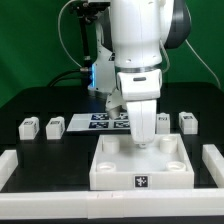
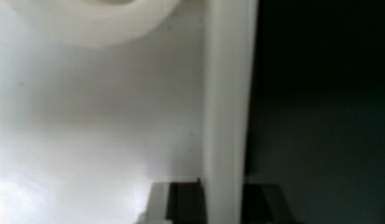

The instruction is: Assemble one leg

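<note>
Several legs lie loose on the black table behind the tray: two at the exterior view's left (image 1: 29, 126) (image 1: 55, 126) and two at its right (image 1: 163, 122) (image 1: 187, 121). The large white tray (image 1: 140, 170) with round corner sockets sits in front. My gripper (image 1: 143, 138) is down at the tray's back rim. In the wrist view the rim (image 2: 230, 100) runs as a white bar between my dark fingers (image 2: 180, 207), which close against it on both sides with no gap showing. The tray floor and one round socket (image 2: 118, 15) lie on one side, the dark table on the other. No leg is held.
The marker board (image 1: 100, 122) lies behind the tray, partly hidden by the arm. White raised rails stand at the exterior view's left (image 1: 12, 165), right (image 1: 212, 160) and along the front (image 1: 110, 205), a little way from the tray's front.
</note>
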`<control>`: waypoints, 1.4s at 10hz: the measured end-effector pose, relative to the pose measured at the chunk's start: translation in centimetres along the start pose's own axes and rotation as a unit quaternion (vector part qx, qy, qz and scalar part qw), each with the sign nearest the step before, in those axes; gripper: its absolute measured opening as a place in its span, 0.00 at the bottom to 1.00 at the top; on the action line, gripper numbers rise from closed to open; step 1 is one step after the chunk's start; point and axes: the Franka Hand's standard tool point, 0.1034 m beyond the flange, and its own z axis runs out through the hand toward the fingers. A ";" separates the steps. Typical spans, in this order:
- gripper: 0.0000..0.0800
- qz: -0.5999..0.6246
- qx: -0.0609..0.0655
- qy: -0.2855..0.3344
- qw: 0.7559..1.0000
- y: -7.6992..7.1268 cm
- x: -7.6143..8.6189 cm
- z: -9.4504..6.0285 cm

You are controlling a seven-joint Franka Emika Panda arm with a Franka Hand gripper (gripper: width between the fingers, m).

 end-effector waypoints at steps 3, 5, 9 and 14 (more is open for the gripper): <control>0.07 -0.005 -0.004 0.004 1.000 1.2 1.6 0.0; 0.07 -0.006 -0.011 0.009 1.000 3.0 3.6 0.1; 0.07 0.004 -0.005 0.007 1.000 3.6 3.4 0.0; 0.60 0.005 -0.004 0.007 1.000 3.5 3.3 0.2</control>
